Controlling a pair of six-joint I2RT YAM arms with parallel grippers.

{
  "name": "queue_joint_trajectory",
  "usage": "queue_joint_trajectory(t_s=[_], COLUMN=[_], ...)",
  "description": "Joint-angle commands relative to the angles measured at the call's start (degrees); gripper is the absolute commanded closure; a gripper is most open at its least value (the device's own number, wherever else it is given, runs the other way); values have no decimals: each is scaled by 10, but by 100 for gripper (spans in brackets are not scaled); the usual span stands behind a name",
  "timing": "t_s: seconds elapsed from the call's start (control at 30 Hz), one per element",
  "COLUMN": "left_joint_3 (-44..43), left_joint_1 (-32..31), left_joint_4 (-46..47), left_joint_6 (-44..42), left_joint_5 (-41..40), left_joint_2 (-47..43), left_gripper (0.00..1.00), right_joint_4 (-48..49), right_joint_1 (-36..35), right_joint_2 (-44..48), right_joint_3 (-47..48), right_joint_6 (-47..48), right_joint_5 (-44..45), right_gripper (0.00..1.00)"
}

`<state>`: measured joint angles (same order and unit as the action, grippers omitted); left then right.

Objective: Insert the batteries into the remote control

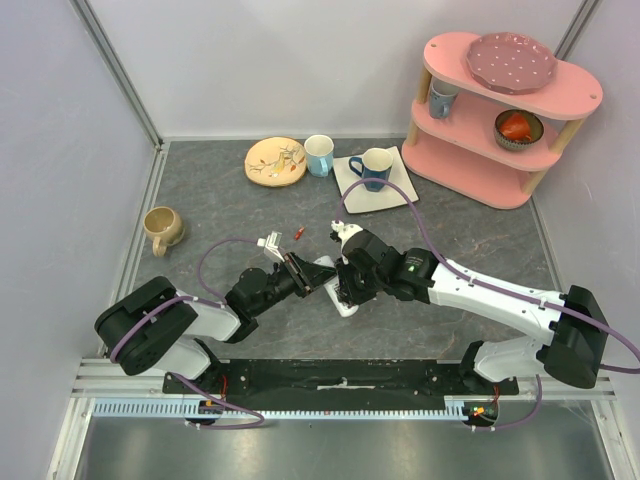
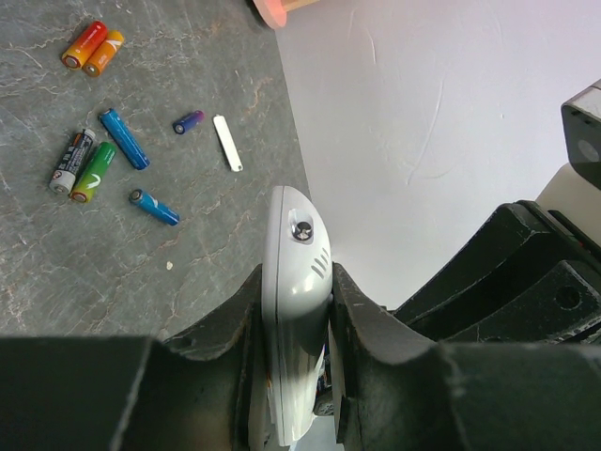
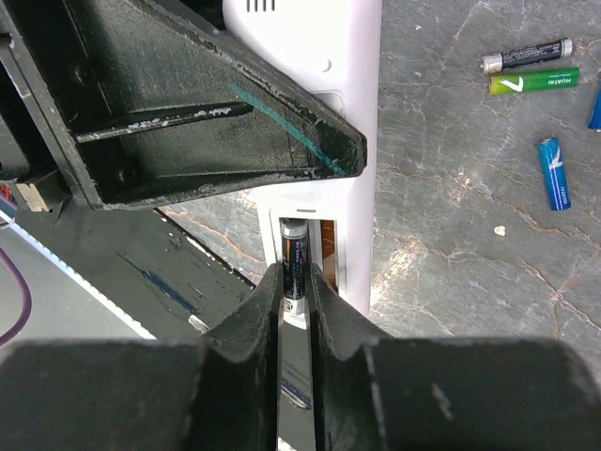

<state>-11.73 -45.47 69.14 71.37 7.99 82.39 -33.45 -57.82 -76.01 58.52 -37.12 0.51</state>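
Left wrist view showed the left gripper (image 2: pixel 295 293) clamped on the remote control (image 2: pixel 293 240). The right gripper (image 3: pixel 295 287) pinched a dark battery (image 3: pixel 294 256) in its recess (image 3: pixel 327 246). Other batteries (image 2: pixel 123 139) lay loose on the table (image 2: pixel 56 272).

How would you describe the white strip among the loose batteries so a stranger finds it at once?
On the grey marbled table, find the scatter of loose batteries. At its right edge in the left wrist view, beside the short purple battery, lies the white strip. It alone is flat and plain white; its neighbours are coloured cylinders.
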Motion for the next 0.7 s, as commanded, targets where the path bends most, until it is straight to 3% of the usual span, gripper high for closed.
queue_joint_trajectory(t_s=[0.0,0.67], left_joint_3=[-21,-16], left_joint_1=[-18,-18], left_joint_4=[262,263], left_joint_6=[47,45], left_joint_5=[30,27], left_joint_2=[-25,-23], left_gripper=[98,98], right_joint_4=[52,19], right_joint_1=[1,1], right_joint_2=[8,16], right_joint_3=[-3,3], right_joint_6=[-7,-2], right_joint_5=[29,47], right_gripper=[81,73])
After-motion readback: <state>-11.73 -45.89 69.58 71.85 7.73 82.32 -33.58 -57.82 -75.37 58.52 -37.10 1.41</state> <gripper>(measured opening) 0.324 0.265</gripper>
